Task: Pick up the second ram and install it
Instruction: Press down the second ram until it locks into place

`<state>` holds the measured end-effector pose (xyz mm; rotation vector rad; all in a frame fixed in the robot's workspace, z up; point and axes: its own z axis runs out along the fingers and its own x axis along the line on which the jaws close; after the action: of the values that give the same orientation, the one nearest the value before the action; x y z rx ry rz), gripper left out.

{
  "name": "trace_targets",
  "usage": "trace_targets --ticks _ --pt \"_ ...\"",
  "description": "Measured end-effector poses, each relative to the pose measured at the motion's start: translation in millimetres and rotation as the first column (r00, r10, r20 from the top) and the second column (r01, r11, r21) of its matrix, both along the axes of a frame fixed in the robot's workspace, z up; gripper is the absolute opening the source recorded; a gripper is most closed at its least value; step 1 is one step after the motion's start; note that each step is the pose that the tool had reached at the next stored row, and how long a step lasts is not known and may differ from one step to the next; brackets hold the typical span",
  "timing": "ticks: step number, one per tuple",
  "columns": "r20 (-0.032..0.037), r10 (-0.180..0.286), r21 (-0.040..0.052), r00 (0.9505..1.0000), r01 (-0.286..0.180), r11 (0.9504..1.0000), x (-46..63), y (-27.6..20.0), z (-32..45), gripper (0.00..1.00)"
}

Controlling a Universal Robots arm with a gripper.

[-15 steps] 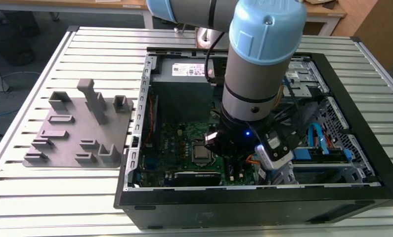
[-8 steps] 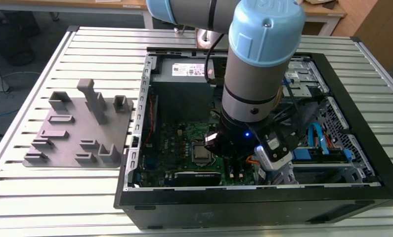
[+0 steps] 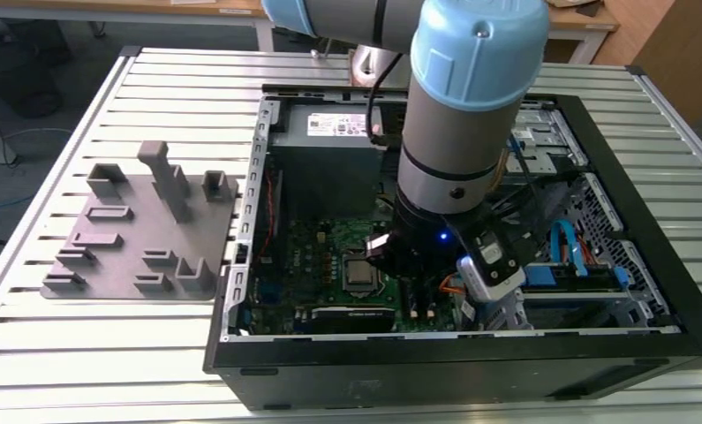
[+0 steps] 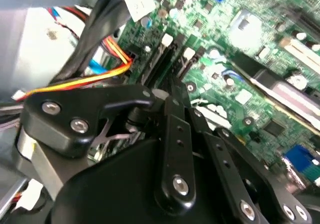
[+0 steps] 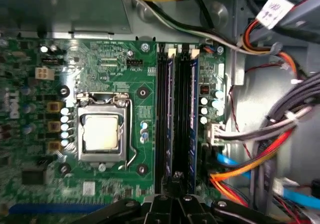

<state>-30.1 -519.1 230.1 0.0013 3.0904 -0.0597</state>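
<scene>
Crowding motherboard (image 5: pixel 115 68): cables (image 5: pixel 260 149), slots (image 5: pixel 177 124)

Slatted metal table (image 3: pixel 150 336), ribbed silver surface. Grey fixture plate (image 3: pixel 139 238) (upright posts on top) lying flat toward exterior view's left. Open black computer case (image 3: pixel 469 353) just beside it, toward exterior view's right, resting directly on slats.
</scene>
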Motion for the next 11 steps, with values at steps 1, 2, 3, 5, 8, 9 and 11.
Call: trace_targets --ticks 1,2,3,5,8,9,11 --pt "0.0001 0.000 0.0003 1.0000 0.000 1.0000 0.0 0.0 4.3 0.11" --pt "0.0001 0.000 0.0002 1.0000 0.000 1.0000 0.0 0.0 8.8 0.11" --pt "0.0001 0.000 0.0002 1.0000 0.000 1.0000 0.0 0.0 13.4 0.11" --pt "0.0001 0.000 0.0000 1.0000 0.000 1.0000 0.0 0.1 20.9 0.11" --pt "0.0004 0.000 0.0000 1.0000 0.000 1.0000 0.0 1.1 28.0 0.11" --pt "0.0005 0.000 0.0002 1.0000 0.000 1.0000 0.0 1.9 29.8 0.11" --pt "0.0005 0.000 -0.0001 1.0000 0.000 1.0000 0.1 3.1 32.6 0.11"
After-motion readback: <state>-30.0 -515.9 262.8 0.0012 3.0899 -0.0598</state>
